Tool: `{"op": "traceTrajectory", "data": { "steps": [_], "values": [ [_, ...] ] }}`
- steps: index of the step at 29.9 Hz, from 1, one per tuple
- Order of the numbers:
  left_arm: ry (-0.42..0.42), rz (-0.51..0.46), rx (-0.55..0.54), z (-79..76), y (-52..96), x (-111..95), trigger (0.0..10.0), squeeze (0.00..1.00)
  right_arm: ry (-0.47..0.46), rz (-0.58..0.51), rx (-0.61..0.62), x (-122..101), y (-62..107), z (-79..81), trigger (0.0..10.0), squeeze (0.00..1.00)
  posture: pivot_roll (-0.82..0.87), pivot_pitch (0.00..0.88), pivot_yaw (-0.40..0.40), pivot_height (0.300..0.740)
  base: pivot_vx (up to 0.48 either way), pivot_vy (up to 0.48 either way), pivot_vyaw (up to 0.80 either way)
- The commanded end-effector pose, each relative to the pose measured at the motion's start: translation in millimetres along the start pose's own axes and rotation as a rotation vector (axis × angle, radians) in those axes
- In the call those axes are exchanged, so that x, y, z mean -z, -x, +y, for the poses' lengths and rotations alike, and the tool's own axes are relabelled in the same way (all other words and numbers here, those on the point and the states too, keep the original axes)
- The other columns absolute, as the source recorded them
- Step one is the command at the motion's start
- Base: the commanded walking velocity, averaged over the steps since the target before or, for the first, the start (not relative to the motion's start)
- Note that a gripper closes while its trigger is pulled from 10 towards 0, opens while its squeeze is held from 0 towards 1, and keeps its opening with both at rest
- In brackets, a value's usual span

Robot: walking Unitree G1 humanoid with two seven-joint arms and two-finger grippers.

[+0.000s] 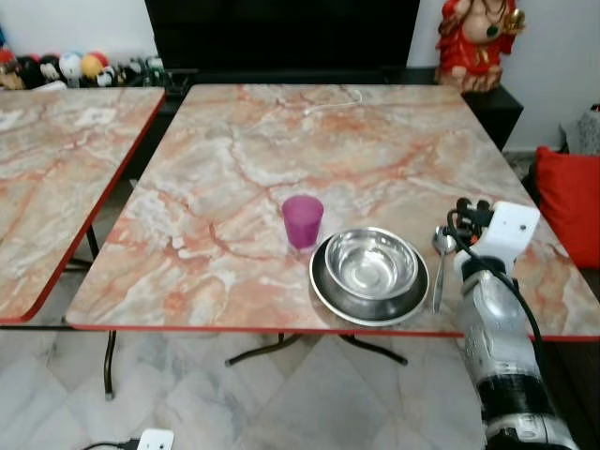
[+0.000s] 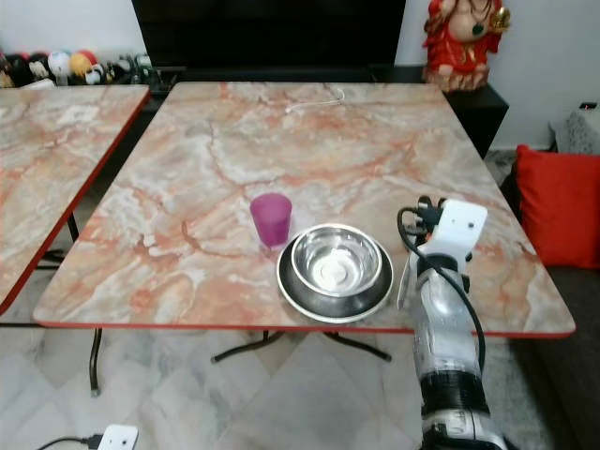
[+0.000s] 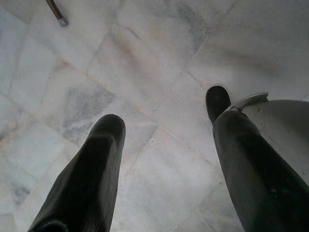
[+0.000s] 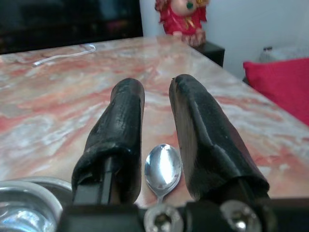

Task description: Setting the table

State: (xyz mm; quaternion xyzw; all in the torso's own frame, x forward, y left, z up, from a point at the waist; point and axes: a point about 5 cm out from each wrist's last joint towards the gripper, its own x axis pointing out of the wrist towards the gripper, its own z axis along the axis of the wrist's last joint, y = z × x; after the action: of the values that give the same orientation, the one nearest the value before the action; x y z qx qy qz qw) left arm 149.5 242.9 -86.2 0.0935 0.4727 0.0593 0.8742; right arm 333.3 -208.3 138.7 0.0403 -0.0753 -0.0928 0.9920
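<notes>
Two steel dishes stacked, bowl in plate, purple cup left; right end effector released over spoon; left end effector released above floor.

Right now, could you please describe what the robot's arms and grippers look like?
The right arm is a silver cylinder with a black band, a white block at the wrist and looping black cables. The right gripper and left gripper each have two long, rounded, matte black fingers.

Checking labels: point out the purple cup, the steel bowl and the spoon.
purple cup [image 1: 303, 221], left eye view, side wall.
steel bowl [image 1: 371, 262], left eye view, inside bottom.
spoon [image 4: 163, 167], right wrist view, middle of its bowl, between the right hand's fingers.
</notes>
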Motion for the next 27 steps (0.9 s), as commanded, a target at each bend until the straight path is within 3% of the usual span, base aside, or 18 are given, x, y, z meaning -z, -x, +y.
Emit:
{"op": "traceTrajectory", "data": {
  "steps": [1,10,14,27],
  "values": [
    [0.027,0.025,-0.014,2.7,1.5,7,10.0,0.0,0.021,-0.077,-0.046,-15,0.5,6.2,10.0,0.0,-0.08,0.04,0.009,0.74,0.0,0.244,0.0],
    [0.032,0.04,-0.026,16.4,4.2,14,10.0,0.0,0.002,-0.103,-0.067,-20,2.4,15.1,10.0,0.0,-0.08,0.031,0.005,0.74,0.0,0.467,0.0],
    [0.037,0.038,-0.034,22.5,4.4,13,10.0,0.0,-0.016,-0.113,-0.095,-23,3.4,26.2,10.0,0.0,-0.08,0.031,0.004,0.74,0.0,0.48,0.0],
    [0.032,0.046,-0.031,21.7,4.6,15,10.0,0.0,-0.01,-0.116,-0.163,-23,6.2,48.5,10.0,0.0,-0.07,0.013,-0.003,0.74,0.0,0.48,0.0]
  ]
}}
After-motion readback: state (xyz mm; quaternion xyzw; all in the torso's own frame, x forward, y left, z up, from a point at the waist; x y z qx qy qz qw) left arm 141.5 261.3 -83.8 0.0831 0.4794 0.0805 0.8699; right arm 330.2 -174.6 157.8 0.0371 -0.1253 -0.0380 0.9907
